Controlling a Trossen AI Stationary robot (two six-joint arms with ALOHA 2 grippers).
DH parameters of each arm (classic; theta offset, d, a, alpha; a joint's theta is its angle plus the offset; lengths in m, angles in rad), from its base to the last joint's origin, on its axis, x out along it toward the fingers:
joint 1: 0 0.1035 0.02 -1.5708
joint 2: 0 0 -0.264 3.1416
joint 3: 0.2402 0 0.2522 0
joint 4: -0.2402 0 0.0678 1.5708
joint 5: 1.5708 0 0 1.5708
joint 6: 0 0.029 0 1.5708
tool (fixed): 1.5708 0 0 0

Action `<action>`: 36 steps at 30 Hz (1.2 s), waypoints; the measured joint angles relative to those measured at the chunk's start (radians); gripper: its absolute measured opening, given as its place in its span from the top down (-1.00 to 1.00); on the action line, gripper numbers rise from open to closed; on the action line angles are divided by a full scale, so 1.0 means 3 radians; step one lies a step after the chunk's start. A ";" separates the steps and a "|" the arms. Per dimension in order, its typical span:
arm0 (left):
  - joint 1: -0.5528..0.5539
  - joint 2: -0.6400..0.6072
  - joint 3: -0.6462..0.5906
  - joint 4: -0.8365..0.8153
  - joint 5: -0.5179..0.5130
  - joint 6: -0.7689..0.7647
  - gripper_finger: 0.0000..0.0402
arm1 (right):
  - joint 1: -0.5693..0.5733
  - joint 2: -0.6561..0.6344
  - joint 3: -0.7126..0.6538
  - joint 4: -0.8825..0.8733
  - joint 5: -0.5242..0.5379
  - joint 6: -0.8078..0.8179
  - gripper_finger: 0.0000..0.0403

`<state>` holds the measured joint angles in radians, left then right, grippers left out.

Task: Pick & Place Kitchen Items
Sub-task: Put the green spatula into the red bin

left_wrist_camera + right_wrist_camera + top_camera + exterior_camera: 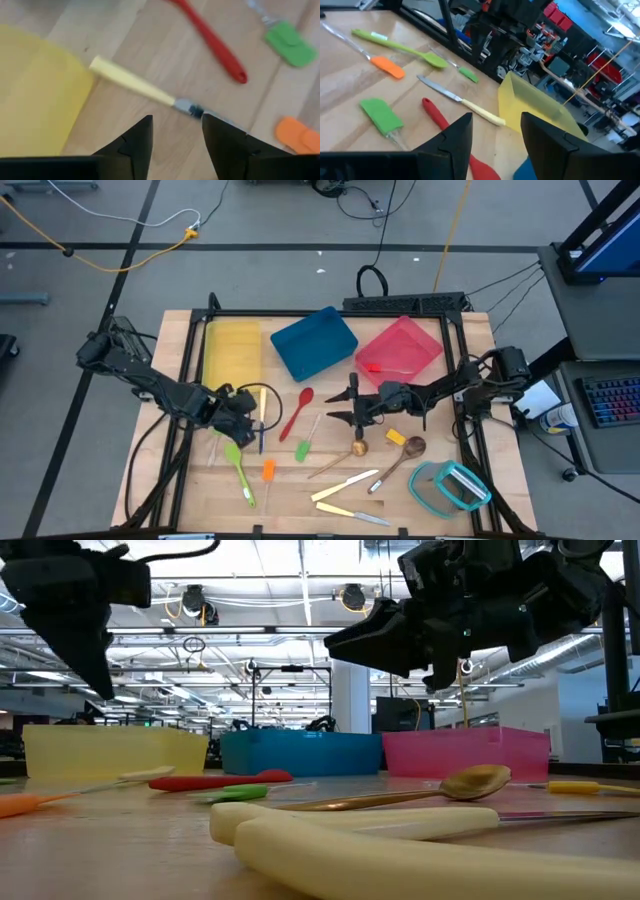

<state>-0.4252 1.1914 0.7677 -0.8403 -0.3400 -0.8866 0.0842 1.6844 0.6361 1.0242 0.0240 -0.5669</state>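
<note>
Left gripper (172, 132): jaws apart, above yellow-handled knife (150, 89) beside yellow tray (35, 95)
Right gripper (492, 132): jaws apart, empty
Risk: knife may skid from an off-centre pinch

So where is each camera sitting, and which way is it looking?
High view: above the wooden table, looking straight down; both dark arms show.
Low view: at table-top height, looking level across cream utensils toward the trays; both arms hang in from above.
Left wrist view: on the left arm, looking down past the left gripper, jaws open, at the cream-handled knife.
Right wrist view: on the right arm, looking across the table past the right gripper, jaws open.
Shared: both wrist views show that knife and the long red plastic spoon.
</note>
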 joint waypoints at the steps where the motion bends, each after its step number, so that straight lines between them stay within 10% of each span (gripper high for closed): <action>1: 0.0000 0.0001 0.0000 -0.0059 0.0017 -0.0094 0.07 | -0.0015 0.0000 0.0000 0.0023 0.0000 -0.0022 0.21; 13: -0.0011 0.0001 -0.0448 -0.0409 0.0518 -0.2004 0.00 | -0.0294 -0.0001 0.0000 0.0073 0.0001 0.0038 0.20; 21: -0.0009 0.0001 -0.0669 -0.0519 0.1038 -0.2505 0.11 | -0.0450 -0.0003 0.0000 0.0202 -0.0008 0.0215 0.15; 36: -0.0245 0.0001 -0.0671 -0.0549 0.0883 -0.2966 0.11 | -0.0509 -0.0003 0.0000 0.0213 -0.0532 0.0015 -0.14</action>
<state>-0.4987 1.1915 0.5663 -1.0050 -0.0751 -1.7763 -0.0685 1.6836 0.6361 1.0882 -0.1356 -0.5625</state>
